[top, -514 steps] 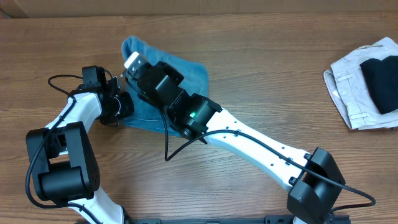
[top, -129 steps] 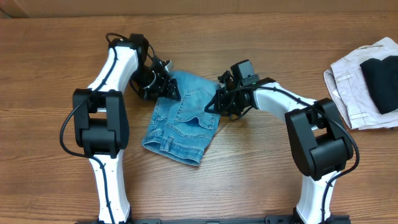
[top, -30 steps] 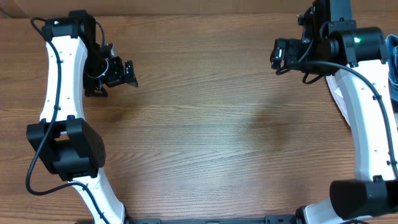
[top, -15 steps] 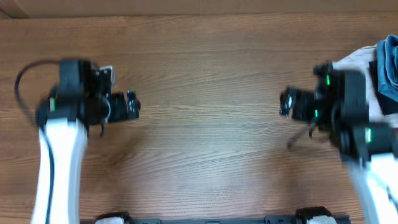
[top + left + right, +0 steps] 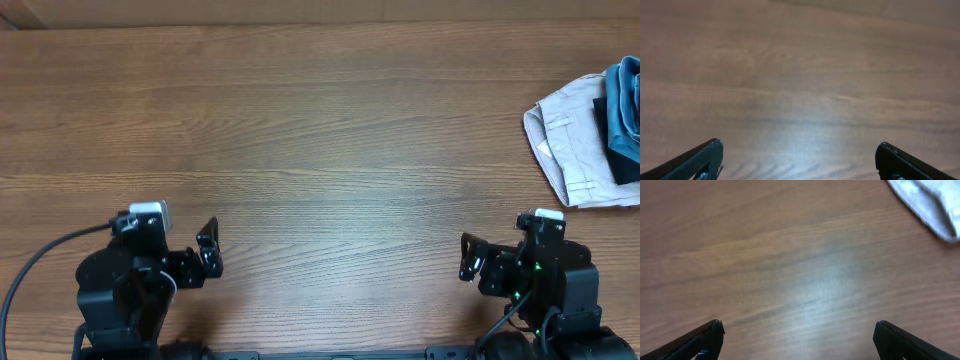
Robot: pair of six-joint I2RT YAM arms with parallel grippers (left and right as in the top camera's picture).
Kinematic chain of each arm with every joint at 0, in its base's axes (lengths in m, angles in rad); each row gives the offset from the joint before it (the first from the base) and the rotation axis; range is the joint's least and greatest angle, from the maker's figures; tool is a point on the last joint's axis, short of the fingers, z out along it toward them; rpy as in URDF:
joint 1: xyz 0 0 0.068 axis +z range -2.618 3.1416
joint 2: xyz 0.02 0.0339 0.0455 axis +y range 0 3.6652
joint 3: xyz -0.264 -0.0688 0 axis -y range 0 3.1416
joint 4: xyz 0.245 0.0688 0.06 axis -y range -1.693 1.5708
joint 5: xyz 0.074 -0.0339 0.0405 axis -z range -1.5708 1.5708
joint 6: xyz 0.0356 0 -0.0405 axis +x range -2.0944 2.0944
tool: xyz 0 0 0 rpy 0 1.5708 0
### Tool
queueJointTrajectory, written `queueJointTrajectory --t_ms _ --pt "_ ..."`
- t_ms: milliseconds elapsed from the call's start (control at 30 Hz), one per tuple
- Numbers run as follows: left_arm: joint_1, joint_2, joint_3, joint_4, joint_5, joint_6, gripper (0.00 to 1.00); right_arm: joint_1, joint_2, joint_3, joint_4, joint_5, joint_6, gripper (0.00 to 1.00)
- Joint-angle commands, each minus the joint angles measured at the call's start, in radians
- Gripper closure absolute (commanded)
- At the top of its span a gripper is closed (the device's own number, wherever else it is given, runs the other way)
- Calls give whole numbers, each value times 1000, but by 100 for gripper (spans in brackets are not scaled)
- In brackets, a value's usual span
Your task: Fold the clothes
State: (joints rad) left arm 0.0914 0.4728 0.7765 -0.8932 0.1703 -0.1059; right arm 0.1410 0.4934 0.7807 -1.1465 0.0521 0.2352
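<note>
A brown wooden table with long horizontal grain (image 5: 320, 130) filled the overhead view, and a paler tan strip (image 5: 300, 10) ran along its far edge. Near the table's right edge lay a folded off-white fabric garment (image 5: 560, 140), its stitched seams showing and its rounded corner pointing inward. The right wrist view caught a blurred corner of that garment (image 5: 935, 205) at upper right. The left wrist view showed the wood under a soft glare.

Warm brown wood grain over the tabletop (image 5: 320, 130). Blue denim for the jeans (image 5: 628, 90), off-white for the garment (image 5: 562, 140). Black on left gripper (image 5: 212, 248) and right gripper (image 5: 466, 258).
</note>
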Motion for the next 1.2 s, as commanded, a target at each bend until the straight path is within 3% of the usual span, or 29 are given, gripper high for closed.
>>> queueJointTrajectory --t_ms 0,433,700,967,1167 --pt "0 -9 -14 -45 -14 -14 0 5 -6 -8 6 6 5 0" --pt "0 -9 -14 -157 -14 -14 0 5 -32 -10 7 6 5 0" --pt "0 -9 -14 -157 -14 -14 0 5 -195 -49 50 11 -6 0" --pt "0 -9 -14 -158 -14 -14 0 5 -494 -401 451 6 -118 0" --pt "0 -9 -14 -158 -14 -14 0 5 -491 -642 953 -19 -268 0"
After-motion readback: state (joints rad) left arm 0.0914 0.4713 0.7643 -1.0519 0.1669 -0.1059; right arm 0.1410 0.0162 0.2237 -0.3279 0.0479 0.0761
